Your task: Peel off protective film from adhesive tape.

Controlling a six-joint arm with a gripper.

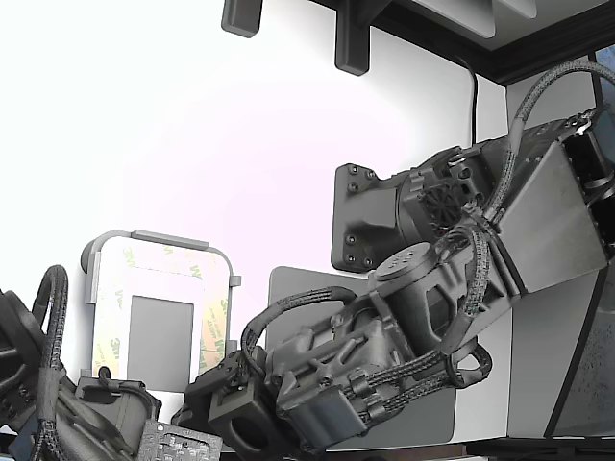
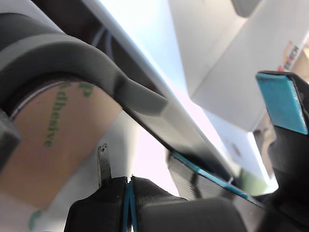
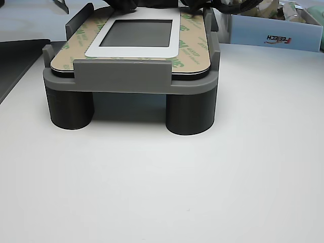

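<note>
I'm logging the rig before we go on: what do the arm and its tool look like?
The arm is matt dark-grey to black, built of blocky housings with rounded motor caps, visible screws and a vented round cover. Black braided cables loop along it. The tool is black, with thin blue pad edges where its tips meet and a bright blue pad on a neighbouring finger. I see no markings.
</note>
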